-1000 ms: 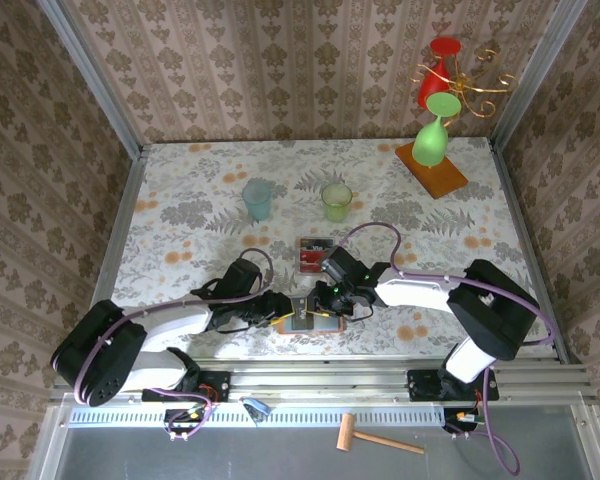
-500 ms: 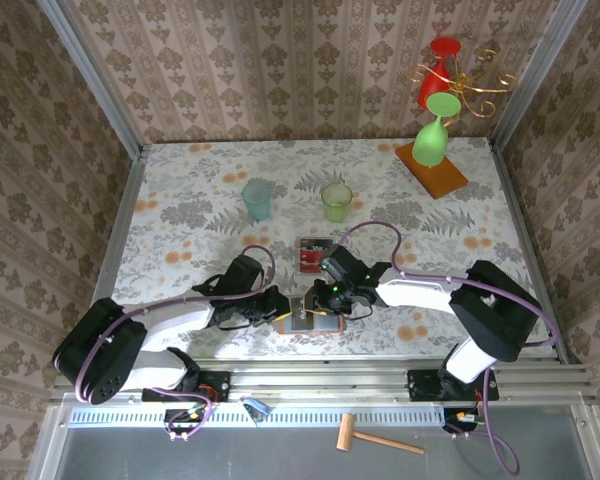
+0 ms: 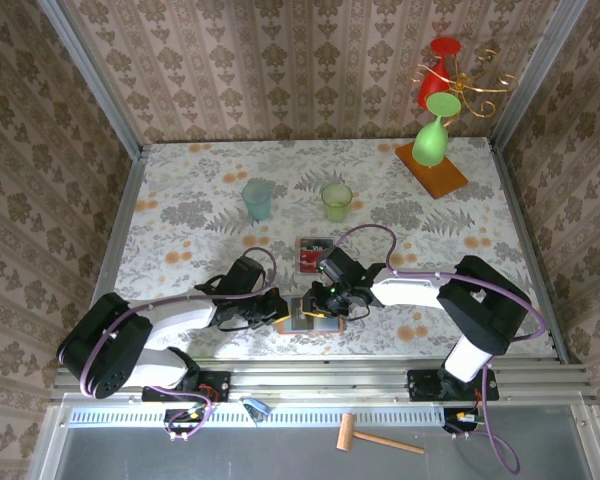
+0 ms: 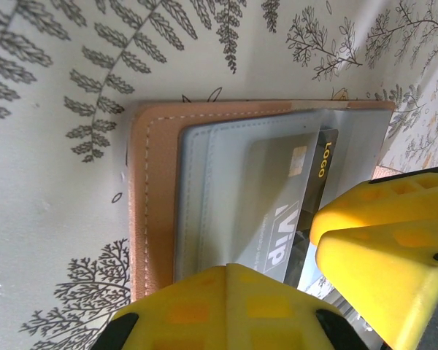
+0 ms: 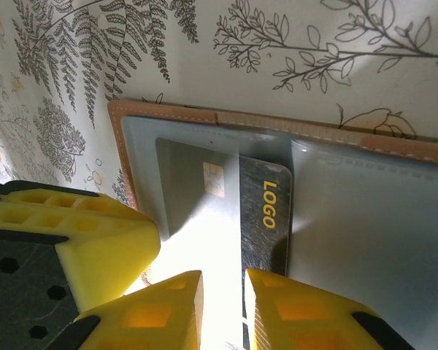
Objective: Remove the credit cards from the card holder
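The dark credit card [image 4: 277, 189], marked VIP and LOGO, lay half drawn from the grey-blue pocket of the card holder [image 4: 157, 197], its free end running toward the gap between the fingers of the right gripper. That was the change: a second earlier the left gripper's fingers stood apart just beside the holder, and they had since closed all the way, apparently pinching the holder's edge. The holder itself lay open and flat near the front edge of the table [image 3: 180, 220], between the two arms. The right gripper [image 5: 220, 292] bore down at the pocket with only a narrow slit between its fingers; it had not yet clamped the card. With the holder seemingly gripped, closing the right gripper on the card looked like the next step. Farther back stood a small tray [image 3: 313, 243] with something red in it.
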`<state>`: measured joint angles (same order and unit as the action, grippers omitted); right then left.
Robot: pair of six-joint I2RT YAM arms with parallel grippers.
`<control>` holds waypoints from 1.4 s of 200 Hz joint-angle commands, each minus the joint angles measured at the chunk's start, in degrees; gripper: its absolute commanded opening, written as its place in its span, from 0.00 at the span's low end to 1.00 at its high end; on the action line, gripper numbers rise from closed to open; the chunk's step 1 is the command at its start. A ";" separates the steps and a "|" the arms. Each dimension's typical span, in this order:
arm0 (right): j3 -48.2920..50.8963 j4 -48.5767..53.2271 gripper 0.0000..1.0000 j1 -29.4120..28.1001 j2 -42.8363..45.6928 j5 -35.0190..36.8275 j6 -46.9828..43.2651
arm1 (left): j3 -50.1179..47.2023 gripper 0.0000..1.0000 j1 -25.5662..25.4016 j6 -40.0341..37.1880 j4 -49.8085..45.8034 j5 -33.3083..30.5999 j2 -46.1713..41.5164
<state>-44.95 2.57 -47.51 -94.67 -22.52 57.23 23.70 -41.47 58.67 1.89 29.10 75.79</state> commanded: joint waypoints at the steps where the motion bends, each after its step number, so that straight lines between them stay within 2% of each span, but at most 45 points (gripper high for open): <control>1: 0.62 0.77 0.22 0.49 1.17 0.77 0.07 | -0.42 0.03 0.26 -0.75 -1.65 -0.63 -0.59; 50: 1.92 0.38 0.22 1.42 3.96 0.95 -0.23 | 1.76 0.03 0.00 -0.23 -1.46 -0.36 -2.29; 115: 3.88 -1.44 0.22 2.45 4.23 -0.01 -0.02 | 2.17 0.03 -1.04 -0.23 -0.49 0.07 1.40; 172: 4.84 -2.73 0.22 3.12 3.19 -1.39 -0.37 | 1.65 0.03 -1.24 -1.49 -3.22 -2.01 1.80; 280: 6.20 -8.03 0.20 3.47 -0.87 -4.85 0.86 | 1.08 0.03 -1.24 -1.58 -3.52 -1.95 2.65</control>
<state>-39.57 -4.23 -44.27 -94.41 -26.02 57.39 25.02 -42.35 58.24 0.86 28.25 77.32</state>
